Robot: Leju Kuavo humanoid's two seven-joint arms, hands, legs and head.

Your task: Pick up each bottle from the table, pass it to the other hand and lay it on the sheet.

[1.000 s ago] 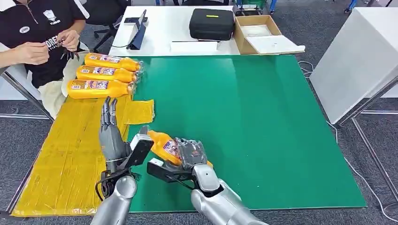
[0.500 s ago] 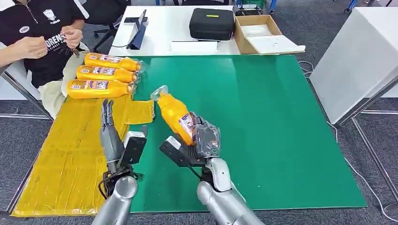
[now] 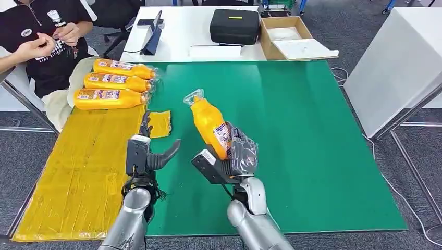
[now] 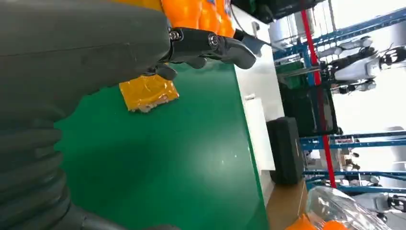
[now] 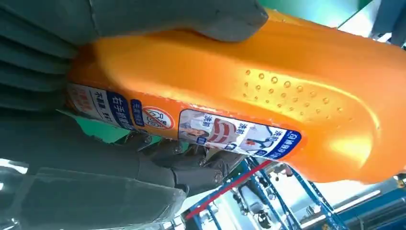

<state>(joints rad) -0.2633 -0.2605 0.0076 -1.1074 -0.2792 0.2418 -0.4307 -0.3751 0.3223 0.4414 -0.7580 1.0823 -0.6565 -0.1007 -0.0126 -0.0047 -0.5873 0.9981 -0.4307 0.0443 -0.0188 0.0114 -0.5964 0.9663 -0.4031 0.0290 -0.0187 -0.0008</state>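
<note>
My right hand (image 3: 237, 153) grips an orange bottle (image 3: 209, 124) by its lower body and holds it above the green mat (image 3: 292, 130), tilted with its clear-wrapped cap up and to the left. The right wrist view has the bottle's label (image 5: 230, 134) close up, my hand (image 5: 95, 172) wrapped around it. My left hand (image 3: 151, 153) hovers open a little left of the bottle, thumb spread toward it, holding nothing; its fingers (image 4: 210, 45) are spread in the left wrist view. Three more orange bottles (image 3: 112, 82) lie side by side on the yellow sheet (image 3: 78, 166) at the far left.
A person (image 3: 41, 41) sits at the table's far left corner, hands near the chest. Behind the mat, a white table carries a black case (image 3: 234, 25), a cardboard box (image 3: 284, 36) and a tablet stand (image 3: 152, 32). A white cabinet (image 3: 401, 57) stands to the right.
My right hand has lifted the bottle up and to the right, raising it more upright. My left hand has turned from flat over the sheet to face the bottle, thumb spread.
</note>
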